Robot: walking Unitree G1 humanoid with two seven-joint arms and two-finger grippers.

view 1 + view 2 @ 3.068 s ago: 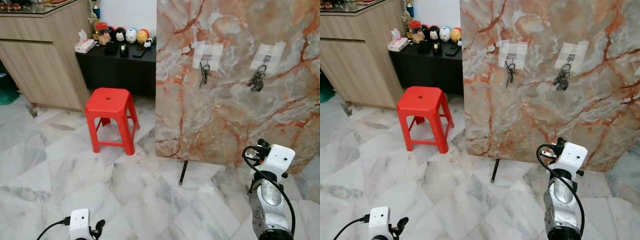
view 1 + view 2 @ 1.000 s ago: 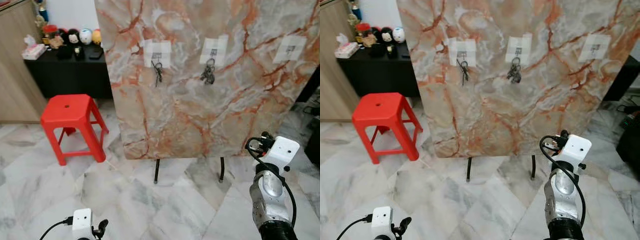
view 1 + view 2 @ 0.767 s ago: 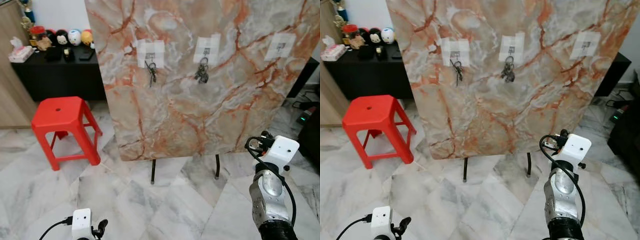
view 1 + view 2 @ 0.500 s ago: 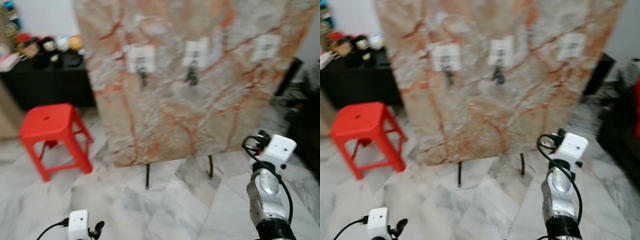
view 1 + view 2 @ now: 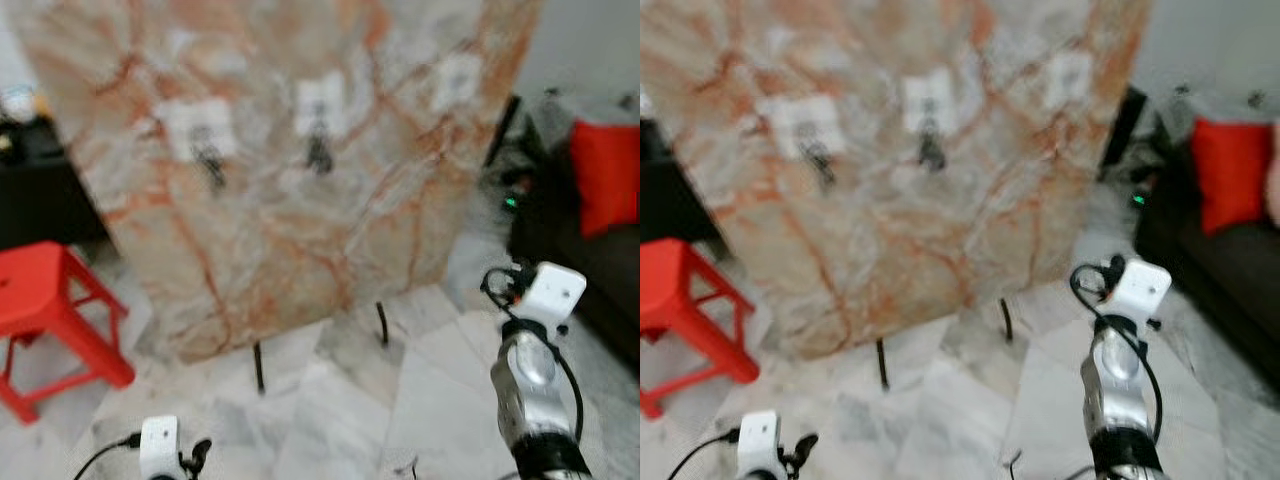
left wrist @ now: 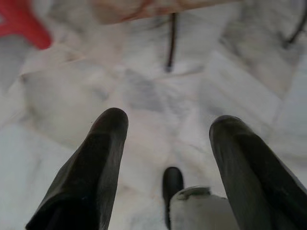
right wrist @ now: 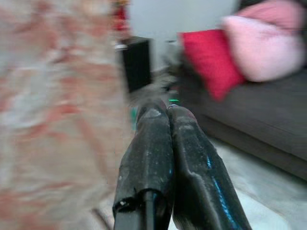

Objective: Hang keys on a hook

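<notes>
Although motion blur softens the head views, three white patches can be counted on the marble-patterned board [image 5: 290,180], two of them carrying key bunches: one bunch [image 5: 209,165] at the left patch, another [image 5: 319,152] at the middle; the right patch [image 5: 457,80] is bare. One red stool [image 5: 45,320] is seen. Compared with half a second ago, the scene has slid leftward and a red cushion [image 5: 603,172] has come into frame. By the right wrist view a pink cushion [image 7: 266,45] is added, and the right gripper [image 7: 165,112] fingers are shown pressed together; the left gripper [image 6: 168,129] fingers are spread above the floor [image 6: 144,91].
</notes>
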